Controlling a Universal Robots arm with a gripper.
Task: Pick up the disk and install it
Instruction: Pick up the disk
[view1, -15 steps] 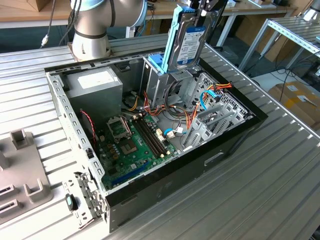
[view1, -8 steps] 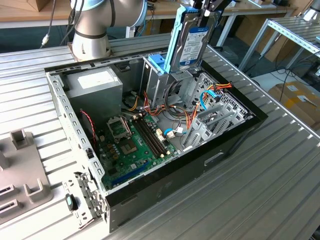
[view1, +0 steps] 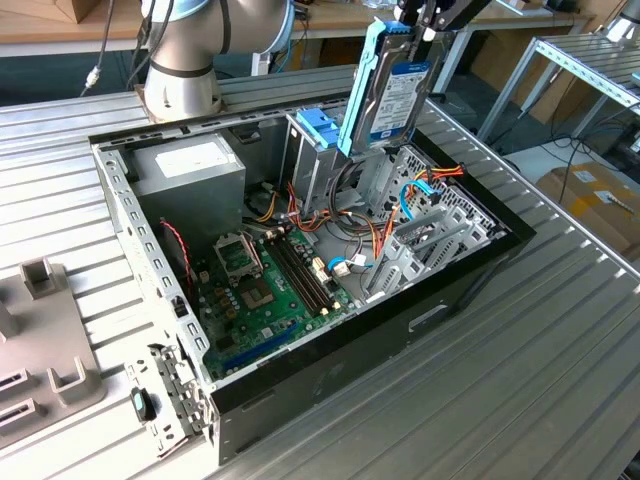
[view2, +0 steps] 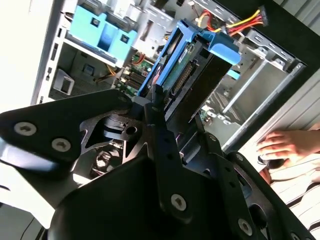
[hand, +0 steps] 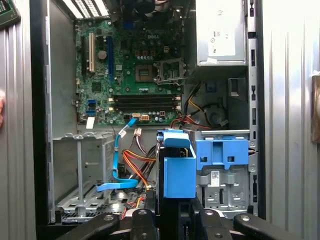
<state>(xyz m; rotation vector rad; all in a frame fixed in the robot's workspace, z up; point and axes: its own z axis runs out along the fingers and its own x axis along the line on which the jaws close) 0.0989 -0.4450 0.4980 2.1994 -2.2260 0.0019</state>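
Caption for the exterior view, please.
The gripper holds the disk on edge above the open computer case, beside the blue bracket.

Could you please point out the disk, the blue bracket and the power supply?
disk (view1: 402, 100): exterior view, on its white label.
blue bracket (view1: 320, 128): exterior view, on its front face.
power supply (view1: 190, 165): exterior view, on its upward face.

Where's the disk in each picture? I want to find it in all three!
Exterior view: the disk hangs from the gripper, nearly upright, above the open case.
Second wrist view: the disk is edge-on, just past the gripper's black frame.
First wrist view: the disk is end-on, close beside the blue bracket.
Shared landmark: the blue bracket on the drive cage, next to the disk in all three.
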